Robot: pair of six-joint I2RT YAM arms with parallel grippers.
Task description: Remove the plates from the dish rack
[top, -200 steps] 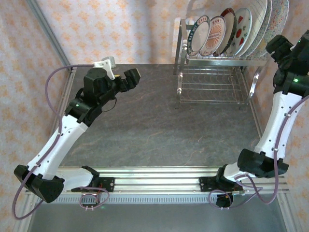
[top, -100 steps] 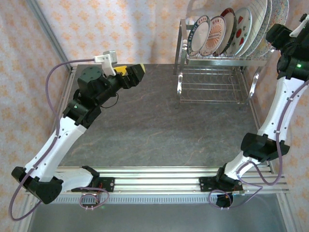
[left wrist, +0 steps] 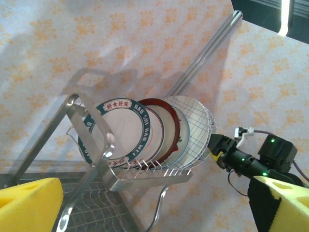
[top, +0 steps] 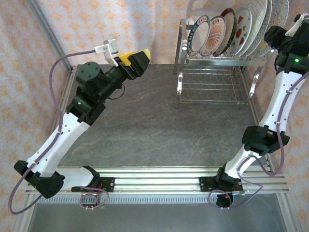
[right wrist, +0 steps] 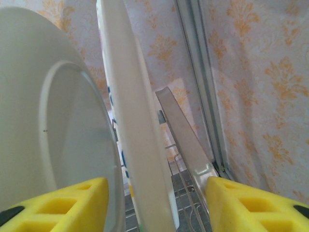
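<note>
Seven plates [top: 212,36]: position?
— On edge in the rack's [top: 212,87] upper slots, far right corner. Row runs left-right, faces leftward.
— Clearance?
— Wall [top: 120,29] just behind and right; table [top: 154,125] room lies left and near.
— Grippers?
— Right gripper [right wrist: 154,203]: jaws apart, astride a plate's rim at the right end. Left gripper [left wrist: 154,208]: jaws apart, empty, facing the rack.

The desk [top: 159,125] lies bare in front of the dish rack [top: 212,89], leaving wide passage. On its upper shelf [top: 227,59] the plates [top: 224,31] stand tightly packed, with slim gaps between them. The right pincer [right wrist: 157,205] straddles the end plate [right wrist: 130,121]; the rack's end bar [right wrist: 186,140] and the wall [right wrist: 251,96] crowd its right side.
</note>
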